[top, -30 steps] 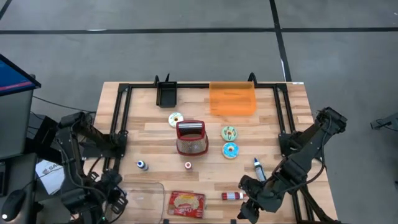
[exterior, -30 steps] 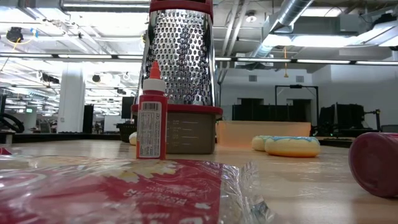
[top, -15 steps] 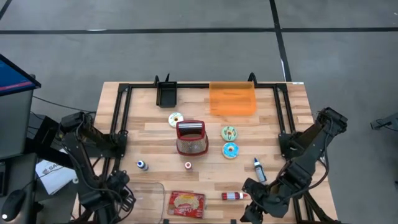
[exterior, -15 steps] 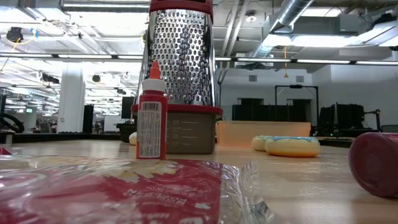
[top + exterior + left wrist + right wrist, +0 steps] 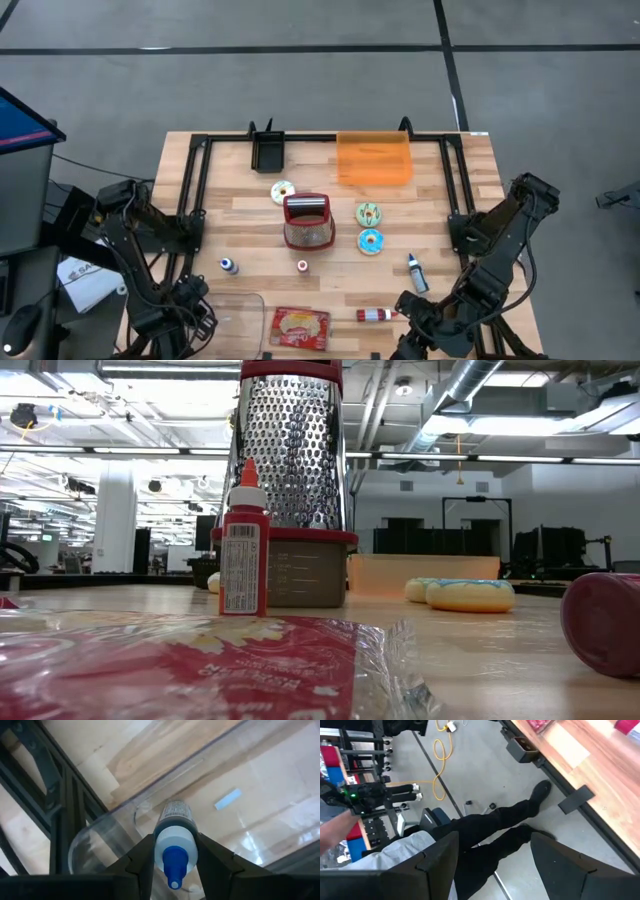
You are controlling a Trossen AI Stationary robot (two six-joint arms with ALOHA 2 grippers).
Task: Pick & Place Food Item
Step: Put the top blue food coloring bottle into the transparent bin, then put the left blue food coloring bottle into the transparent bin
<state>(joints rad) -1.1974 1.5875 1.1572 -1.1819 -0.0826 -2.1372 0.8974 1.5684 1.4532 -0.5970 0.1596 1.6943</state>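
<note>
My left gripper (image 5: 172,852) points down over a corner of the clear plastic container (image 5: 238,310) at the table's near left, shut on a small bottle (image 5: 174,822) with a white cap and blue nozzle. In the high view that gripper (image 5: 190,312) hides the bottle. My right gripper (image 5: 492,855) is open and holds nothing. It hangs past the table's near edge at the right (image 5: 412,342), over the floor. My left gripper pinches the bottle's white cap (image 5: 172,845) between its two fingers, coming from above and pointing down. The blue nozzle points up toward the wrist, and the labelled body (image 5: 175,812) hangs below the fingers inside the clear container. Whether its bottom touches the container floor I cannot tell.
On the table are a grater (image 5: 308,222), three donuts (image 5: 370,240), an orange tray (image 5: 374,158), a black bin (image 5: 268,152), two more blue-capped bottles (image 5: 228,265) (image 5: 413,272), a red bottle (image 5: 375,315) and a wrapped packet (image 5: 300,328). A person's legs (image 5: 485,827) stand by the near edge.
My left gripper has gone down toward the clear container with the bottle, still pointing down. My right gripper has swung a little toward the table's near edge and stays open.
</note>
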